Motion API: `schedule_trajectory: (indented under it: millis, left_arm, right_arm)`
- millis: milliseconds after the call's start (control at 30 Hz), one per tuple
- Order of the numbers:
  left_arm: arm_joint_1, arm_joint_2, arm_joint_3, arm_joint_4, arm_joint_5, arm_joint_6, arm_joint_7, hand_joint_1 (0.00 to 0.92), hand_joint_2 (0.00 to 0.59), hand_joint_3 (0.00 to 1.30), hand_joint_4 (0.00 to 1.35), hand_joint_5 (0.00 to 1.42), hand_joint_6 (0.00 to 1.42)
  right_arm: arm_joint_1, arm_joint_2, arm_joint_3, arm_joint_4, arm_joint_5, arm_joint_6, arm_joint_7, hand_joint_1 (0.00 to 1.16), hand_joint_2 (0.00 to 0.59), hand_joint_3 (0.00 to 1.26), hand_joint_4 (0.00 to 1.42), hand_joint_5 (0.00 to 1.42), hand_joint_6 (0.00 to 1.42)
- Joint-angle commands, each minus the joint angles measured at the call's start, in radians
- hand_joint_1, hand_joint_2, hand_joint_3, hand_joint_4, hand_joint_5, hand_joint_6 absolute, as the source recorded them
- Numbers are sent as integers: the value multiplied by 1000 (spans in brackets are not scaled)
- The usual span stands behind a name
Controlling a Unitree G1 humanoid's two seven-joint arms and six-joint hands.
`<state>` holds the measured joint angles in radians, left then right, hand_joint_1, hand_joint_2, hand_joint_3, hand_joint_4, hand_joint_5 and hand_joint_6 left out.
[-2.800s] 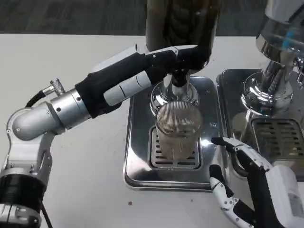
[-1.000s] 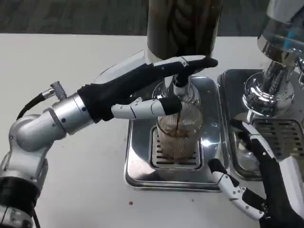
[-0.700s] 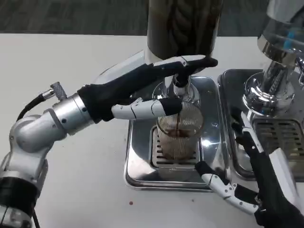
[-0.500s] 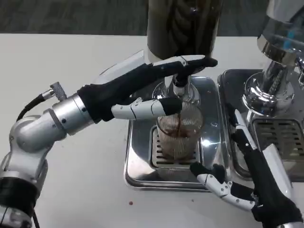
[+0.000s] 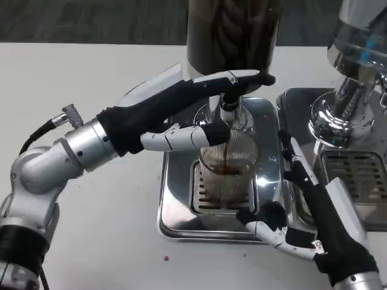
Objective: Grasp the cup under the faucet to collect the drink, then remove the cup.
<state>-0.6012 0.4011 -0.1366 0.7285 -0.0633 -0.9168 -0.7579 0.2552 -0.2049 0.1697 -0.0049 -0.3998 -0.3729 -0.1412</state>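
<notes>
Filling step in hand, by my reading: dark drink stands in the lower part of the cup (image 5: 228, 172), which sits upright on the slotted grate of the steel tray (image 5: 175, 205), directly below the faucet (image 5: 227, 112). Nearest the camera, the right hand (image 5: 308, 220) lies just in front of and to the right of the cup, fingers spread wide and holding nothing; one finger reaches toward the cup's base, the others stand up along its right side, not clearly touching. Behind the cup, the left hand (image 5: 181, 112) stretches across, long fingers laid against the faucet lever, a lower finger at the cup's rim; no closed grip visible there. Beyond the faucet rises the dark drink container (image 5: 233, 30). Next move, as judged: close the right hand round the cup wall, release the lever, then draw the cup toward the front edge without tilting.
</notes>
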Motion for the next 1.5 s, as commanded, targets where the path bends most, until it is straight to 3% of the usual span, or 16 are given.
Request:
schedule_trajectory:
  millis: [33, 467, 1167, 1500]
  left_arm:
    - [16, 13, -19, 16, 34, 0, -16, 0, 124, 188, 99, 90, 38]
    - [17, 21, -17, 16, 30, 2, -17, 0, 124, 188, 101, 90, 39]
    - [23, 28, -15, 10, 28, 8, -9, 0, 124, 200, 103, 90, 40]
    - [25, 32, -13, 10, 29, 7, -6, 0, 124, 200, 110, 90, 40]
  right_arm:
    - [-19, 13, 1, 14, -15, 25, -4, 815, 206, 0, 0, 70, 188]
    - [-85, 51, 6, 97, 6, 40, 2, 788, 205, 0, 0, 76, 195]
    - [-213, 67, 16, 219, 56, 45, 51, 748, 217, 0, 0, 75, 196]
    - [-256, 83, 18, 302, 87, 0, 56, 736, 223, 0, 0, 75, 196]
